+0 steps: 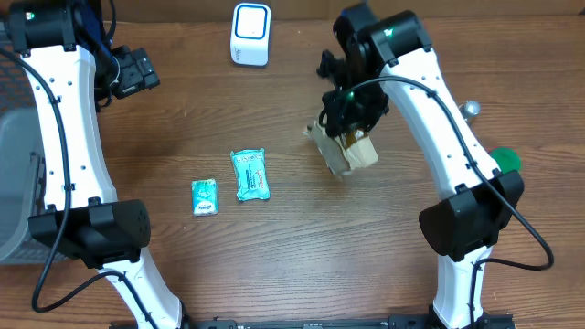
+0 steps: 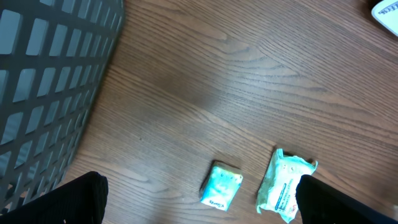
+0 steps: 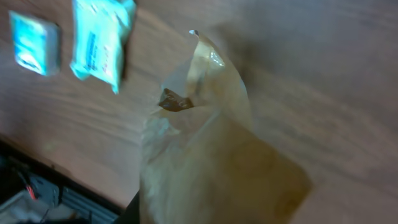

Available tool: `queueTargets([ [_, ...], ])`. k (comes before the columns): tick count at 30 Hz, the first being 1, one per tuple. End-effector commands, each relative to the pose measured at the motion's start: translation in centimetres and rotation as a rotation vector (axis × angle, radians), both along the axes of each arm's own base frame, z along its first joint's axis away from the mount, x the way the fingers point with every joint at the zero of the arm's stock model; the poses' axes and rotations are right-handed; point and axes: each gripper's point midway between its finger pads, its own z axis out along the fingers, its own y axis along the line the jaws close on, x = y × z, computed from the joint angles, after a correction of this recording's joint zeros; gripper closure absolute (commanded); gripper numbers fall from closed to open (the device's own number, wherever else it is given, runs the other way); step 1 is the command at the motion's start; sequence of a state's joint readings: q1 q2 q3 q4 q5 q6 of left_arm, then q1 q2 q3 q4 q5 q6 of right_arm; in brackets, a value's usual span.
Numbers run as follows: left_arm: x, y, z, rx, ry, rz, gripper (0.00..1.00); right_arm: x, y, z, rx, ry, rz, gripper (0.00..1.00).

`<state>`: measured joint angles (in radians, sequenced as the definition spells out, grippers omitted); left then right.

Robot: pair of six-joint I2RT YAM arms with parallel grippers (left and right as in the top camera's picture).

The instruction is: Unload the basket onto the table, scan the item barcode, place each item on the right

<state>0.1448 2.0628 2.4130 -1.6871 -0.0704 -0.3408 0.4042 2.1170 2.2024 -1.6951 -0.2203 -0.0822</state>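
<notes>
Presently, the right jaws are closed narrowly on the upper end of a tan packet [image 1: 350, 153], the item for scanning. It hangs tilted over the wooden worktop [image 1: 274, 265], right of centre. Whether its lower end touches the surface cannot be told from overhead. In the right wrist view the tan packet [image 3: 211, 155] fills the foreground, blurred, and hides the jaws themselves. A small dark patch shows near its crumpled top.

A white scanner [image 1: 249, 34] stands at the far edge of the worktop, well apart from the held packet and to its left.

The left jaws stand wide and hold nothing, raised over the far left of the worktop. Their dark fingertips [image 2: 81, 199] show at the lower corners of the left wrist view.

Two further items lie flat near the centre, just beside one another but apart: a larger teal packet [image 1: 249, 175] and a small teal packet [image 1: 205, 196] to its left. A grey mesh basket [image 1: 14, 183] sits at the left edge, and a green object [image 1: 505, 161] lies at the right, partly behind the right arm.
</notes>
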Motion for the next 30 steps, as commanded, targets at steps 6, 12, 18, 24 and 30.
queueTargets([
  [6, -0.4, -0.3, 0.8, -0.005, -0.017, -0.007, 0.00, -2.6, -5.6, -5.8, -0.256, 0.171, -0.102, 0.82],
  [12, -0.4, -0.2, 0.8, -0.005, -0.017, -0.007, 0.00, -3.1, -9.4, -7.3, -0.308, 0.243, -0.195, 0.80],
  [18, -0.4, -0.3, 0.8, -0.005, -0.017, -0.007, 0.00, -1.3, -11.9, -7.7, -0.285, 0.217, -0.301, 0.00],
  [24, -0.4, -0.2, 0.8, -0.005, -0.017, -0.007, 0.00, 0.7, -12.4, -8.1, -0.299, 0.132, -0.347, 0.00],
  [30, -0.4, -0.2, 0.8, -0.005, -0.017, -0.007, 0.00, 3.4, -15.4, -6.8, -0.545, -0.071, -0.540, 0.00],
])
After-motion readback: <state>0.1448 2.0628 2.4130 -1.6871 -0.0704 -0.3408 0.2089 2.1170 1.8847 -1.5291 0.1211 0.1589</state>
